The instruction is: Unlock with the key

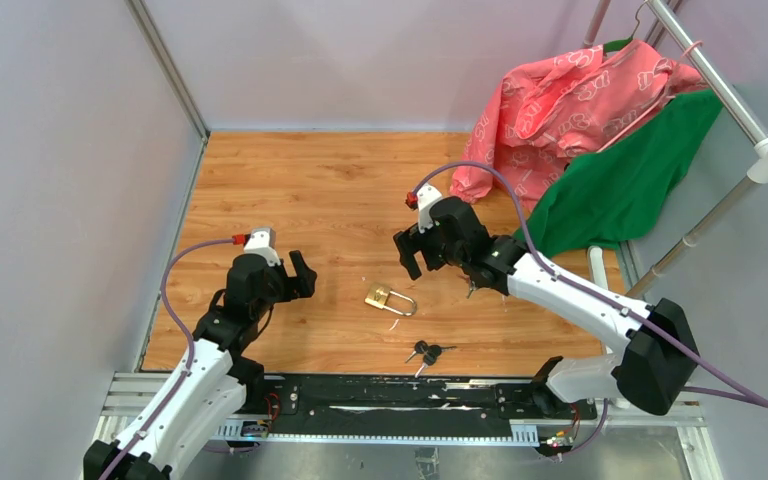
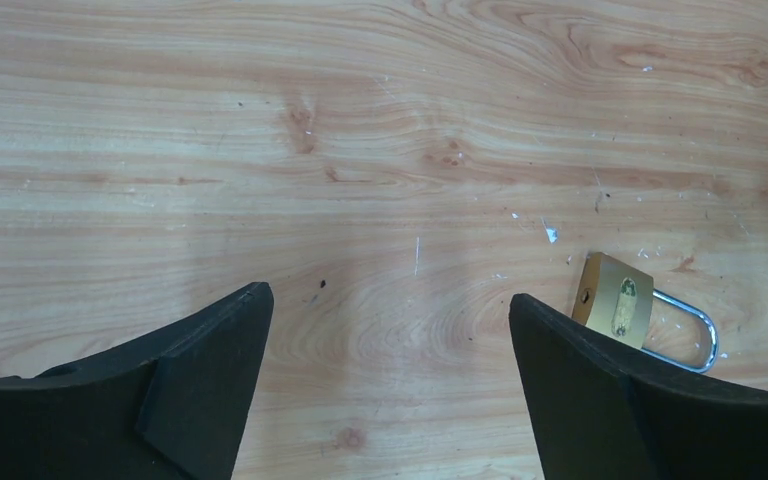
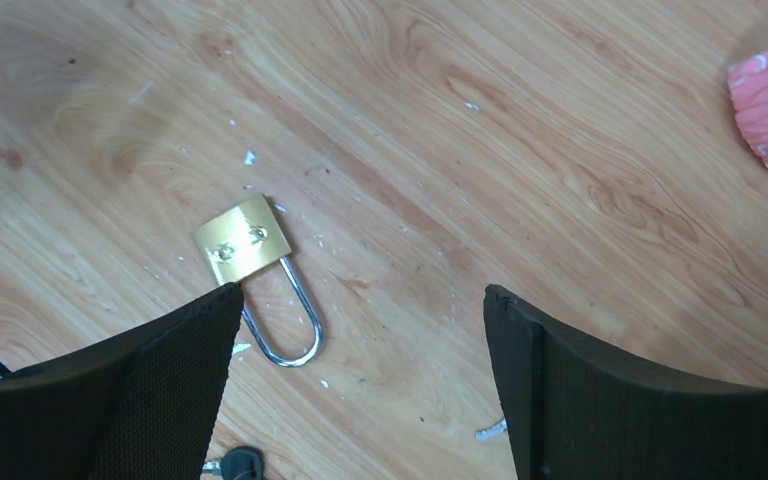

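A brass padlock (image 1: 388, 299) with a silver shackle lies flat on the wooden table between the arms. It also shows in the left wrist view (image 2: 615, 303) and in the right wrist view (image 3: 243, 240). Black-headed keys (image 1: 426, 352) lie nearer the front edge, below and right of the padlock; one key head shows in the right wrist view (image 3: 239, 464). My left gripper (image 1: 298, 275) is open and empty, left of the padlock. My right gripper (image 1: 417, 252) is open and empty, above and right of the padlock.
A pink garment (image 1: 570, 95) and a green garment (image 1: 627, 180) hang from a metal rack (image 1: 730, 95) at the back right and spill onto the table. Grey walls close the left and back sides. A black rail (image 1: 390, 392) runs along the near edge.
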`<action>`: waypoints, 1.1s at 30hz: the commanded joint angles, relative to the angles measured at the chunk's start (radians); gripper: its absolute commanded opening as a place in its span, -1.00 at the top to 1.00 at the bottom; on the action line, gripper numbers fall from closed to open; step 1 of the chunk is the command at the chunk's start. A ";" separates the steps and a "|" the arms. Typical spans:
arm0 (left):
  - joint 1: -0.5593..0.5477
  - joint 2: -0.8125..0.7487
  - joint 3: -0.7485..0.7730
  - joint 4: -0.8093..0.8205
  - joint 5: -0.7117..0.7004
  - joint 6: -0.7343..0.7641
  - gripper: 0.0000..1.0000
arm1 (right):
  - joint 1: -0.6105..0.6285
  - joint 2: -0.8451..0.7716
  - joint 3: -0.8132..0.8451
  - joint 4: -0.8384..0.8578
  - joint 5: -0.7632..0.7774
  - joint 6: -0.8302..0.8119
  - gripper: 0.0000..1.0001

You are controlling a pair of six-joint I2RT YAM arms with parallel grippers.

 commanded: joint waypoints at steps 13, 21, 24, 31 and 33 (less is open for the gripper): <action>-0.007 0.008 -0.018 0.041 -0.007 -0.003 -1.00 | -0.041 0.115 0.077 -0.399 0.389 0.160 -0.68; -0.010 0.004 -0.023 0.045 -0.011 -0.007 -0.99 | -0.174 0.109 0.027 -0.436 0.222 0.230 -0.62; -0.010 0.000 -0.023 0.038 -0.015 -0.008 -0.98 | -0.197 0.152 0.027 -0.436 0.183 0.257 -0.60; -0.011 -0.001 -0.023 0.035 -0.019 -0.009 -0.96 | -0.300 0.235 0.015 -0.426 0.070 0.297 -0.50; -0.011 -0.002 -0.023 0.036 -0.020 -0.008 -0.96 | -0.314 0.252 0.003 -0.416 0.039 0.289 -0.47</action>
